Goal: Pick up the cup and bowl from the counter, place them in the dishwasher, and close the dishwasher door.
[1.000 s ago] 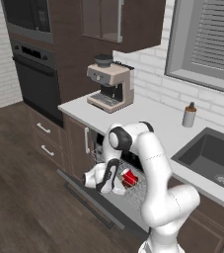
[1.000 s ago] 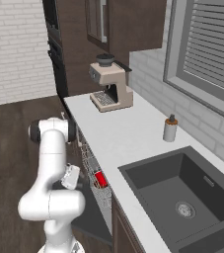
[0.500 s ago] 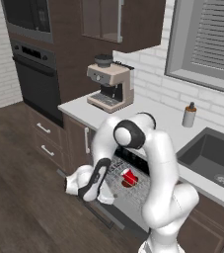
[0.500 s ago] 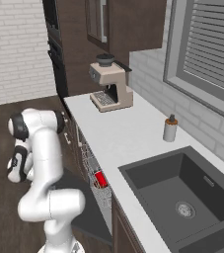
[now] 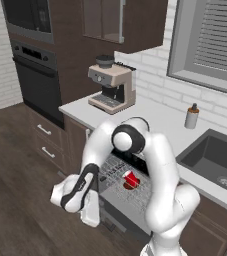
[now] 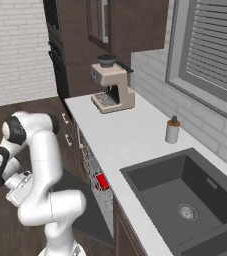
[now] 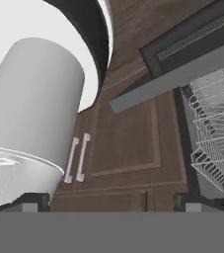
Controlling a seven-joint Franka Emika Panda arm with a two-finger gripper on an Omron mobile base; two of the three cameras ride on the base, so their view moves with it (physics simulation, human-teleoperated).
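The gripper (image 5: 87, 215) hangs low in front of the dishwasher (image 5: 127, 187), fingers spread wide and empty; the cup (image 5: 130, 179) sits in its rack (image 7: 214, 143).

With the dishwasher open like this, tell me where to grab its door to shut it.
Take the door by its free front edge, farthest from the hinge, coming up from the floor side. It lies flat and hinges at the bottom, so lifting there should swing it shut. The gripper is open.
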